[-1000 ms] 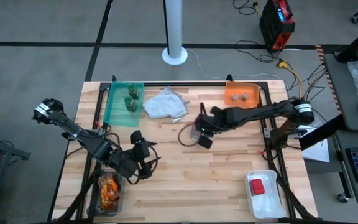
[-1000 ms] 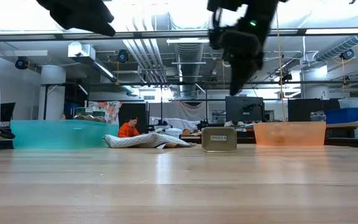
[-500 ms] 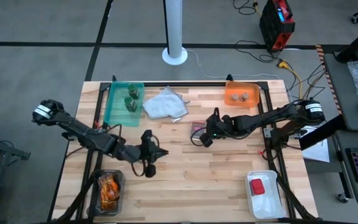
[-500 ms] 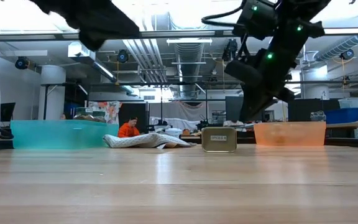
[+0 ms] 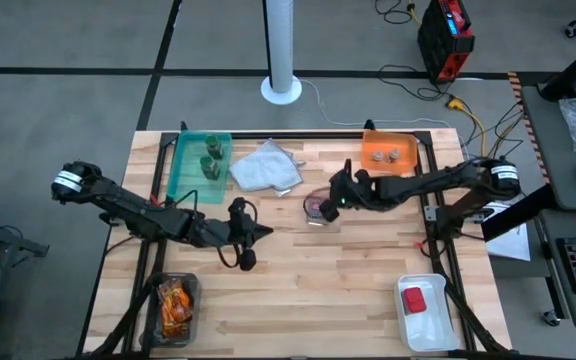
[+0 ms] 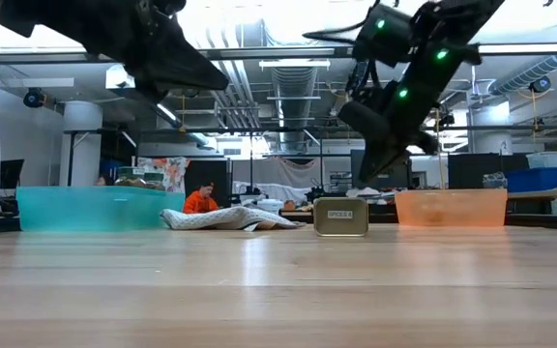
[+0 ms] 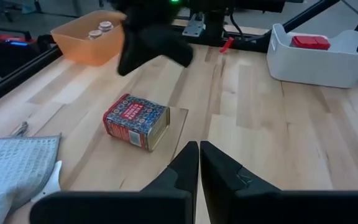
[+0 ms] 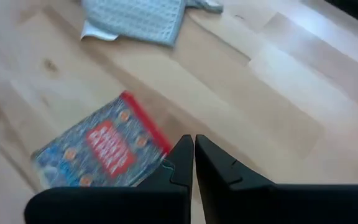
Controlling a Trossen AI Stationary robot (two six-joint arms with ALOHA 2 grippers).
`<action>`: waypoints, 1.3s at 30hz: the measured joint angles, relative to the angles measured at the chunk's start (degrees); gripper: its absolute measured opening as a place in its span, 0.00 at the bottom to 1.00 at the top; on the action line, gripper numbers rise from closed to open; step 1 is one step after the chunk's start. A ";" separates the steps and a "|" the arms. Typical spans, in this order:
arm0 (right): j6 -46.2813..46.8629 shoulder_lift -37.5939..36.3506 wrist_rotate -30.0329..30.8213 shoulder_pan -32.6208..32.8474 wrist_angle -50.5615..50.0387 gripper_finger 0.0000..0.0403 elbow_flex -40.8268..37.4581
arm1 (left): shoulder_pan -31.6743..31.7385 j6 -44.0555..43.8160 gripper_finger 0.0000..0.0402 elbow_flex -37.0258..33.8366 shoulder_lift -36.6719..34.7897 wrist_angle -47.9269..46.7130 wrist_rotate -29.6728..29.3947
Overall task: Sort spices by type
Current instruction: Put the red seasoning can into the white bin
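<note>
A red boxy spice tin lies on its side near the table's middle, also in the low view and the left wrist view. My right gripper is shut and hovers just above the tin's right side, apart from it in the low view. My left gripper is shut and empty, in the air left of and nearer than the tin. Green-capped jars stand in the teal tray. Grey round jars sit in the orange tray.
A pale grey cloth lies behind the tin. A white tray at the near right holds a red box. A bin with orange packets stands at the near left. Bare wood lies between the tin and the near edge.
My left gripper has gone toward the table's right and far side, toward the tin. My right gripper has come down and drawn a little toward the far right, uncovering the tin in the high view. The tin has stayed where it was.
</note>
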 joint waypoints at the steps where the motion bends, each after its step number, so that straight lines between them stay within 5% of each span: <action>1: -0.55 0.20 -1.59 -1.49 0.47 0.02 0.17 | 0.00 0.00 0.00 0.16 0.00 0.00 0.06; 7: -1.59 3.71 -10.57 -5.63 2.87 0.02 0.20 | -0.13 -0.98 0.00 0.83 1.80 0.22 0.04; 15: 1.98 7.13 -16.05 -0.10 4.65 0.02 0.20 | -0.15 -1.30 0.00 3.42 8.88 -0.63 0.94; 23: 8.02 5.89 -16.52 7.65 4.70 0.02 0.25 | -0.22 1.04 0.00 7.02 14.70 -3.13 12.49; 39: 8.71 4.03 -11.59 6.00 4.00 0.03 0.25 | 4.79 7.68 0.00 13.11 25.93 -0.43 5.84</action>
